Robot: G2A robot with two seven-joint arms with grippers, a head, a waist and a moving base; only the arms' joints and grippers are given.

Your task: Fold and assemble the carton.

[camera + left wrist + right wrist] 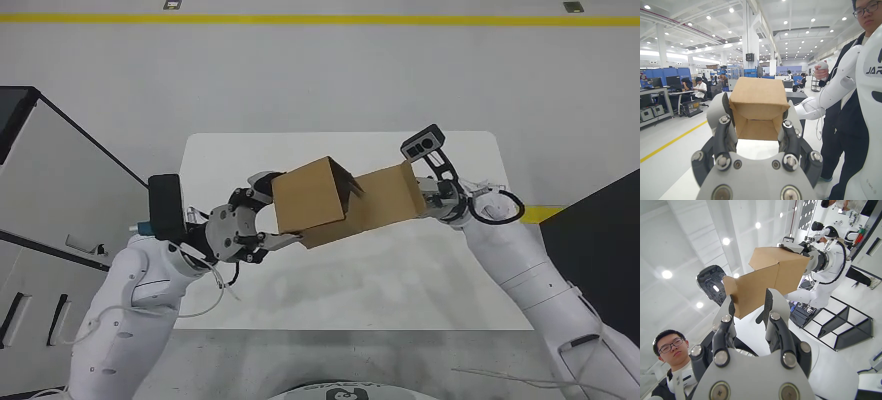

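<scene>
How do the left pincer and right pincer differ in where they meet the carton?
The left pincer spans the carton's squared-up body at its open end; the right pincer meets only a flat flap at the opposite end. The left pincer lies a little closer to the robot's side of the table than the right pincer. Both are at the same carton, raised off the table.

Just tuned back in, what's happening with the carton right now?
Both arms have the carton up over the table. The left hand grips its body at the open end, clamped on both side walls. The right hand is at the flap sticking out the other end. Folding isn't finished.
</scene>
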